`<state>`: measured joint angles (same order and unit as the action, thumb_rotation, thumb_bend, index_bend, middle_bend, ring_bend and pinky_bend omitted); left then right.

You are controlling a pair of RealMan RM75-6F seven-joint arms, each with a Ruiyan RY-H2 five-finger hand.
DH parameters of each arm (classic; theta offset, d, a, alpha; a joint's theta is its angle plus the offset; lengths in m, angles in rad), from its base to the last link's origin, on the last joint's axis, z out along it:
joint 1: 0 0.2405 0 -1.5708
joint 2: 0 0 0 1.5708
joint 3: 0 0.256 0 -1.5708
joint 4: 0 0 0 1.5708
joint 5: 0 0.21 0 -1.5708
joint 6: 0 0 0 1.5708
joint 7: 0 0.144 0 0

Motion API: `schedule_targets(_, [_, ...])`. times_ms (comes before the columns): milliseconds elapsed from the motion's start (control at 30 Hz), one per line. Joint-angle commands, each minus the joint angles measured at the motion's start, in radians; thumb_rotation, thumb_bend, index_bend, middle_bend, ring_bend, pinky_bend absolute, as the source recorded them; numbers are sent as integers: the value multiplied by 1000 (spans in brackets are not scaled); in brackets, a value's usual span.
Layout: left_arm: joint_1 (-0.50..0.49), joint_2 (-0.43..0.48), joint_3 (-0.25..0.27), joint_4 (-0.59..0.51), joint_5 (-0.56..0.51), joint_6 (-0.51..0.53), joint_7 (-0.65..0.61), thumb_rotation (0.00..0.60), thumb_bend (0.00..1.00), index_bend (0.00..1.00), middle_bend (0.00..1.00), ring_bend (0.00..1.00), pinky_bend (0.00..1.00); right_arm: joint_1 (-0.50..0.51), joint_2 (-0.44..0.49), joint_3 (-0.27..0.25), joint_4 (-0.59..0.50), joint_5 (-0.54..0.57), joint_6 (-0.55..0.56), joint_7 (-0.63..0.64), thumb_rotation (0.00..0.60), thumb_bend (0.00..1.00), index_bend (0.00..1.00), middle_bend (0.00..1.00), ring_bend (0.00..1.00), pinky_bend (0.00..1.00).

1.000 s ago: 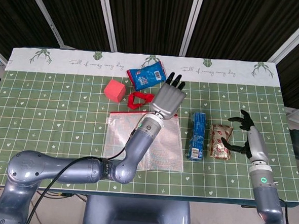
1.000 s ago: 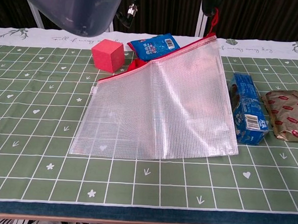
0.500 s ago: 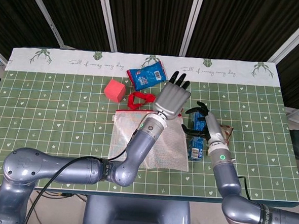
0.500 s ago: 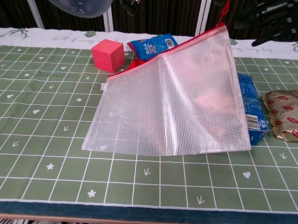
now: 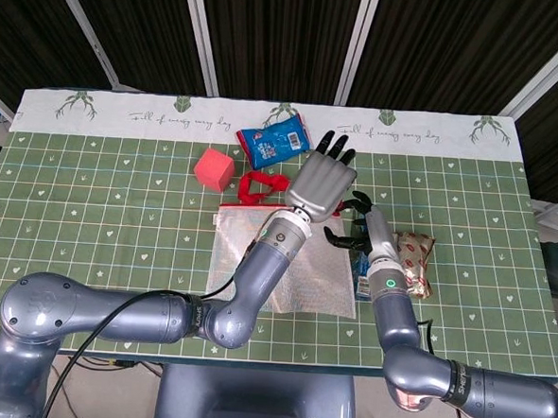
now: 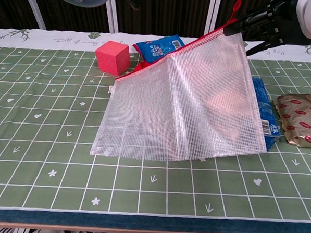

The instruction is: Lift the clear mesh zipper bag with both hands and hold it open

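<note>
The left robot hand [image 5: 320, 184] was up above the middle of the surface [image 5: 88, 226], apparently holding the clear mesh zipper bag [image 6: 185, 105] by its red zipper edge at the far right corner. Its fingers pointed away from the camera, so I couldn't tell exactly how they pinched it. The bag hung tilted, right corner raised, left and near edges down on the green cloth.

The big change: a second ago the right robot hand [image 5: 356, 227] sat way off at the right edge near the snacks, and over that second it swung in until it was right beside the left one. Its dark fingers [image 6: 254, 20] were spread and reaching at the zipper edge, holding nothing as far as I could see. The bag also got pulled a bit higher and further right.

So I'd say the second grab was about to happen; lifting and opening weren't done yet.

Other stuff, big to small: a blue snack pack [image 5: 275, 142] at the far side, a blue box [image 6: 263, 113] half behind the bag, a brown wrapper [image 6: 298, 119], a red cube [image 5: 213, 168].
</note>
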<state>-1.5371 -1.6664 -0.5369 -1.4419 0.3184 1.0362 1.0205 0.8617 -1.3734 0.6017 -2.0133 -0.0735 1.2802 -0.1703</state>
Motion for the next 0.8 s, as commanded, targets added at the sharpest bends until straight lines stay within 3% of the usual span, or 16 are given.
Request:
schedule_targets(33, [-5, 3, 5, 0, -4, 2, -7, 600, 485, 617, 201, 0, 0, 1, -6, 3, 3, 6, 2, 2, 600, 441, 483, 133, 0, 227])
schedule_targets(333, [-14, 10, 24, 1, -12, 6, -25, 600, 484, 617, 200, 0, 0, -2, -16, 12, 13, 13, 4, 10, 600, 503, 517, 151, 0, 227])
schedule_targets(800, [-27, 23, 50, 12, -16, 6, -50, 600, 485, 617, 199, 0, 0, -14, -14, 28, 15, 29, -4, 17, 600, 512, 518, 151, 0, 227])
